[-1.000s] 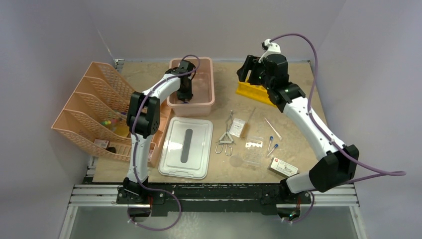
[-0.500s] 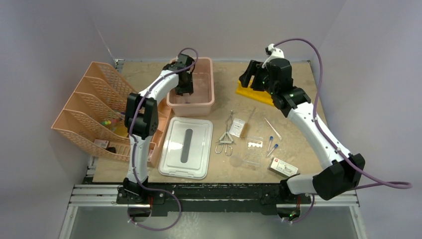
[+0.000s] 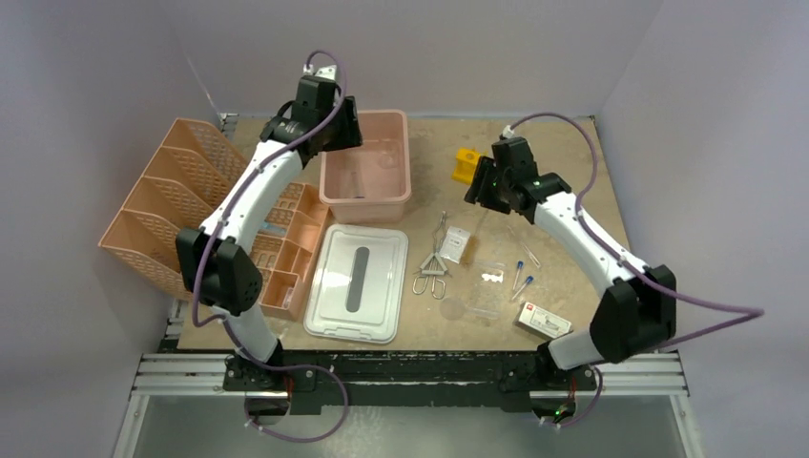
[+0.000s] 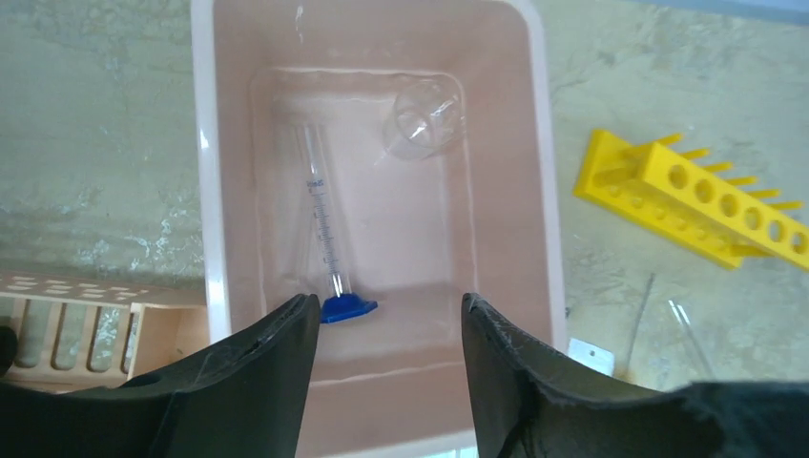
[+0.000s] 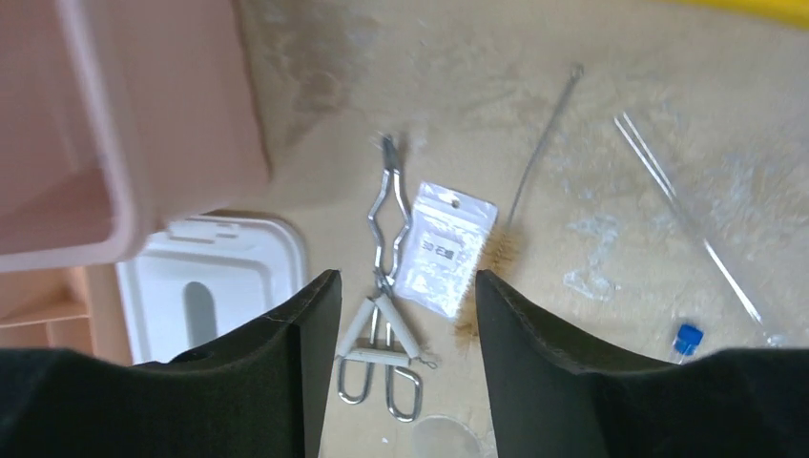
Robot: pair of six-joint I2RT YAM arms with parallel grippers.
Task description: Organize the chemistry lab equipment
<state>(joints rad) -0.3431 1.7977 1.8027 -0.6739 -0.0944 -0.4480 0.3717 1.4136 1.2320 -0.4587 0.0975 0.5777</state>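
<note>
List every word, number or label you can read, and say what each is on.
No text here can be read as it stands.
Cylinder in the tub: blue scale marks and figures, too small to read.
Packet: dark printed label, blurred.
Box: red and white label, too small to read.
Nothing else shows any print.
</note>
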